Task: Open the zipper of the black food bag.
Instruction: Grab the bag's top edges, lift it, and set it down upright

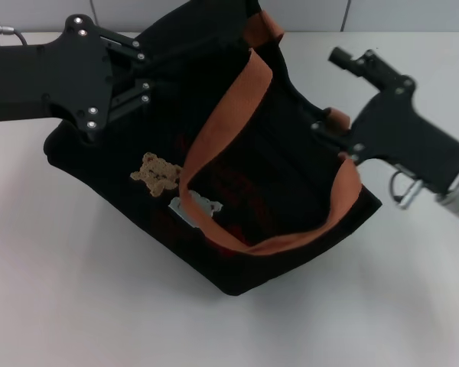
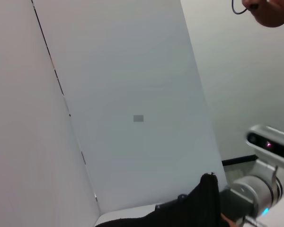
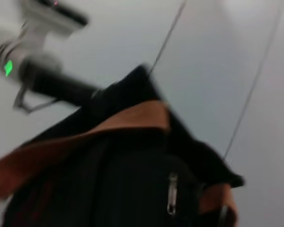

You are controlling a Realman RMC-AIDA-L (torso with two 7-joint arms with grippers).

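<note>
We see black bag (image 1: 237, 191) on table (image 1: 76, 306). Left gripper (image 1: 164, 73) at its far-left edge, right gripper (image 1: 325, 130) at right edge; cannot tell left's grip, right is open. Silver pull tab (image 3: 172, 194) hangs.

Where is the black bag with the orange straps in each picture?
Head view: the black food bag fills the middle of the table, between the left gripper and right gripper.
Left wrist view: only a dark corner of it pokes up at the lower edge.
Right wrist view: it fills the lower half, the silver pull tab showing.
Shared landmark: the bag's black fabric.
</note>
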